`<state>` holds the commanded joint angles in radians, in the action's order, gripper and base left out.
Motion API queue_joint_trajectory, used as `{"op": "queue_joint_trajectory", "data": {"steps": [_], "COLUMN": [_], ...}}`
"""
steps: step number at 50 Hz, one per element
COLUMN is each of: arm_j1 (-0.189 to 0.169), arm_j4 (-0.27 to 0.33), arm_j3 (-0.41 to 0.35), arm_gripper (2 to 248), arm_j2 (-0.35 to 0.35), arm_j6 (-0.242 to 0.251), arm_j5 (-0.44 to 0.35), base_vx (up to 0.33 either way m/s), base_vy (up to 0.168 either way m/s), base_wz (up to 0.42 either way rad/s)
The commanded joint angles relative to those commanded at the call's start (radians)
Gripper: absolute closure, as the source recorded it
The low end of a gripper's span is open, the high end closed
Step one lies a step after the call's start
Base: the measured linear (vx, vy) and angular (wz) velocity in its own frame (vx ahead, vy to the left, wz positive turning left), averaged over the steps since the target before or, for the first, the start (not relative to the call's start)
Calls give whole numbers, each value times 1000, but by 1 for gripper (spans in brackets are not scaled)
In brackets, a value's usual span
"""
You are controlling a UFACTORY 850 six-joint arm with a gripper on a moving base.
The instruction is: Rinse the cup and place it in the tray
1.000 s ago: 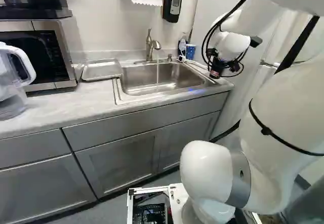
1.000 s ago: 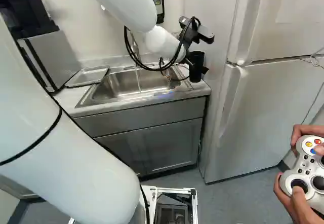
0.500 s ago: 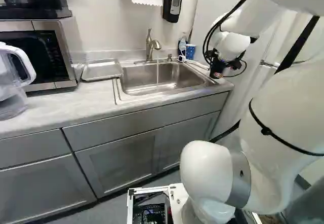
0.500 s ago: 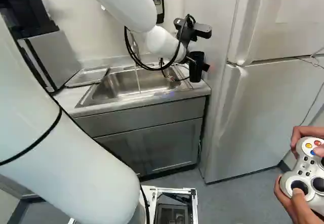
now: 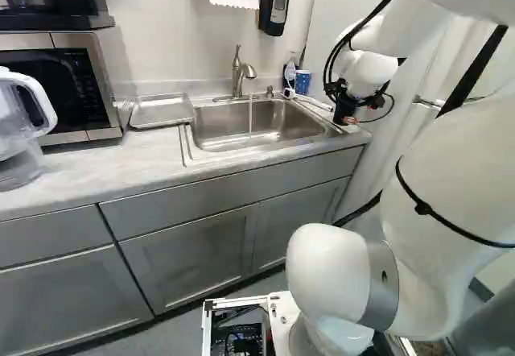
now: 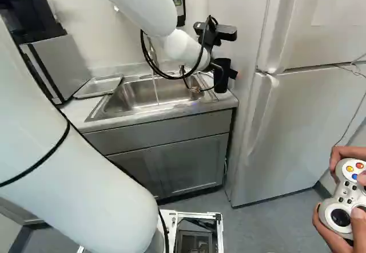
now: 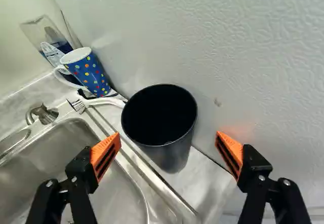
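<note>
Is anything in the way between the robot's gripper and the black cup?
No, nothing that I can see. The gripper is open, and the black cup stands ahead of it. The spotty blue mug and the white brush are past the cup, not in between.

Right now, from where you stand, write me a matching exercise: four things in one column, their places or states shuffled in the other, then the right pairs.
Things:
1. Black cup
2. Gripper
3. Faucet
4. Metal tray

Places or states:
A. Open, its two fingers apart
B. On the counter, between the microwave and the sink
C. Upright beside the sink, its open mouth showing in the wrist view
D. Running, a thin stream of water falling from it

Right pairs: 1-C; 2-A; 3-D; 4-B
</note>
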<state>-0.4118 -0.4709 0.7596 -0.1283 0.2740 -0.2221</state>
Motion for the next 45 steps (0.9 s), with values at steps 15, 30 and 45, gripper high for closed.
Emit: {"op": "queue_joint_trajectory", "data": {"steps": [15,30,45], "arm_j1": [7,19,21], "arm_j4": [-9,-55,-84], "arm_j3": [-1,0,20], "arm_gripper": [3,3,3], "arm_j2": [-1,0,22], "arm_j6": [0,0,0], "arm_j5": [0,0,0], "base_vx": [0,0,0], "base_vy": [0,0,0], "base_wz": [0,0,0]}}
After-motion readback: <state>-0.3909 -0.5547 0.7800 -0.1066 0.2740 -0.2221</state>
